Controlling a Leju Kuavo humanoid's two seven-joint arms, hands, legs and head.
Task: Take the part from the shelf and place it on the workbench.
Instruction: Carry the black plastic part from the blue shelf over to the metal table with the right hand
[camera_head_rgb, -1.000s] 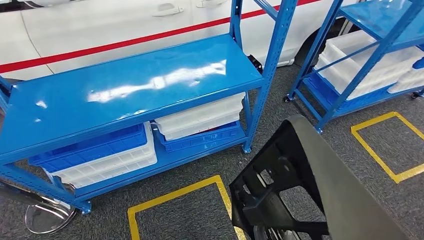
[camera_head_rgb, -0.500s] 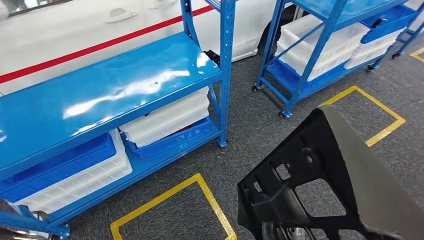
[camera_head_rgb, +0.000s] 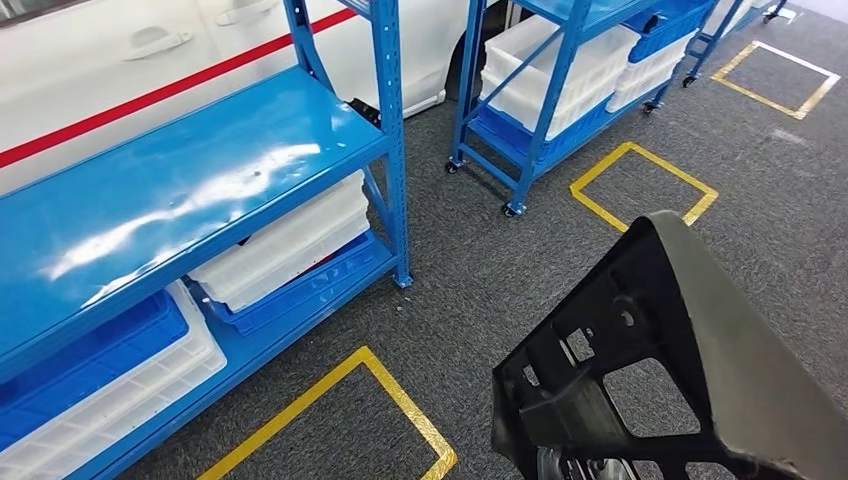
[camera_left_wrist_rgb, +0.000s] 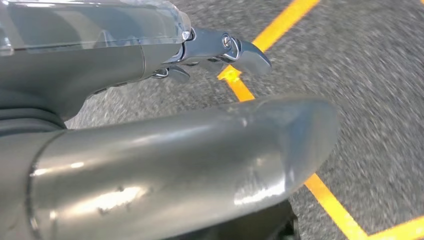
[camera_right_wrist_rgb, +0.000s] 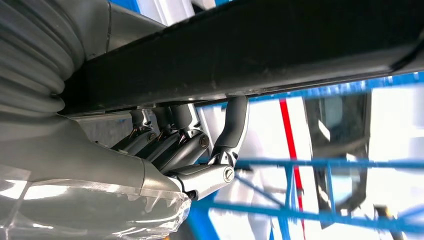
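Under black part (camera_right_wrist_rgb: 260, 45), right hand (camera_right_wrist_rgb: 185, 145) fingers hooked on it

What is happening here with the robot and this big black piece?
The robot is carrying the black part, a large ribbed plastic piece, close in front of its body. Its right hand grips the part from underneath, fingers hooked against its edge. The left hand holds nothing and hangs over the grey carpet with yellow floor markings. Blue shelves holding white and blue bins stand nearby. No workbench is seen yet.
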